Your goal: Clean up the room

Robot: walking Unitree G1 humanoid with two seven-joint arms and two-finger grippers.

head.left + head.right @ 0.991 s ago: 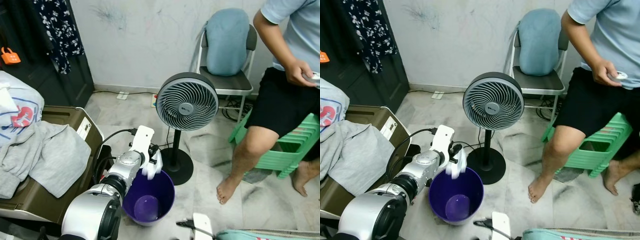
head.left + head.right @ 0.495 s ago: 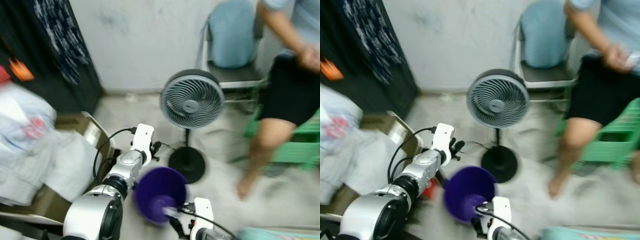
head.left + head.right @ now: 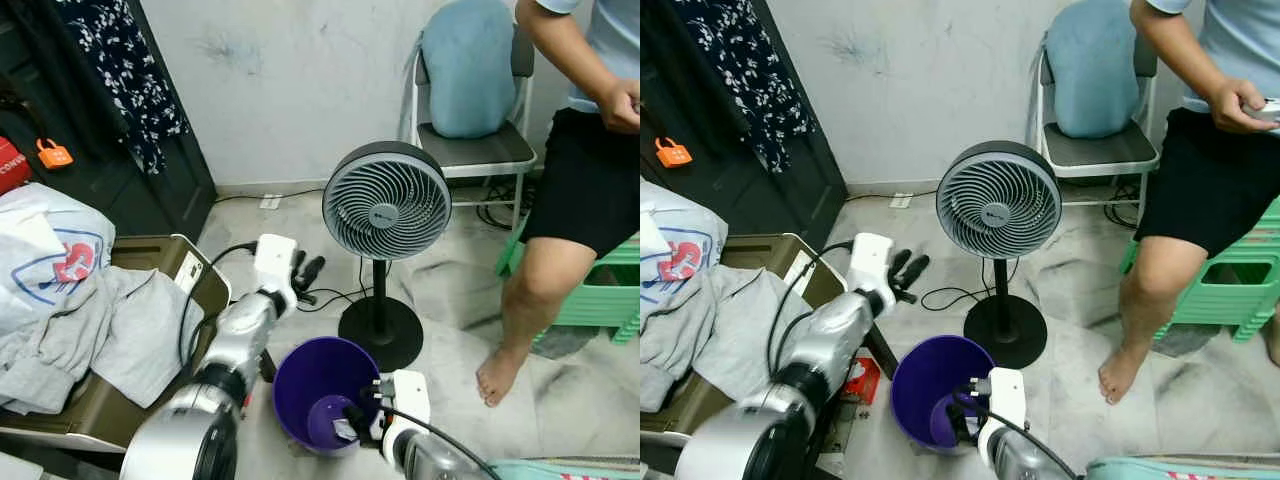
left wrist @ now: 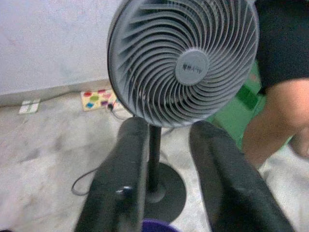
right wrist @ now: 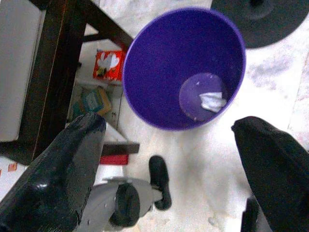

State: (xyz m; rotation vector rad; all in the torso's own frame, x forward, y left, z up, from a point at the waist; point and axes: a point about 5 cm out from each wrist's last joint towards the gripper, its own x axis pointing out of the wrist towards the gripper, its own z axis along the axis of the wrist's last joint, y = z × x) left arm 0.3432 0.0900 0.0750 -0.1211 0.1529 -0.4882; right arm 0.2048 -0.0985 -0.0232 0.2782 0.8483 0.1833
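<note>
Jaws: left gripper (image 3: 308,268) now spread, empty | tissue (image 5: 212,101) dropped in purple bin (image 5: 145,53)

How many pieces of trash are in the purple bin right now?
1: a crumpled white tissue lies on the bottom of the purple bin, toward one side. The wrist view looks almost straight down into it, so little of the bin's floor is hidden.

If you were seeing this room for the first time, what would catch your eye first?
The purple bin on the floor, with a scrap of white paper at its bottom, stands in front of the grey pedestal fan. The right hand hangs open above it, and a person sits to the right.
</note>
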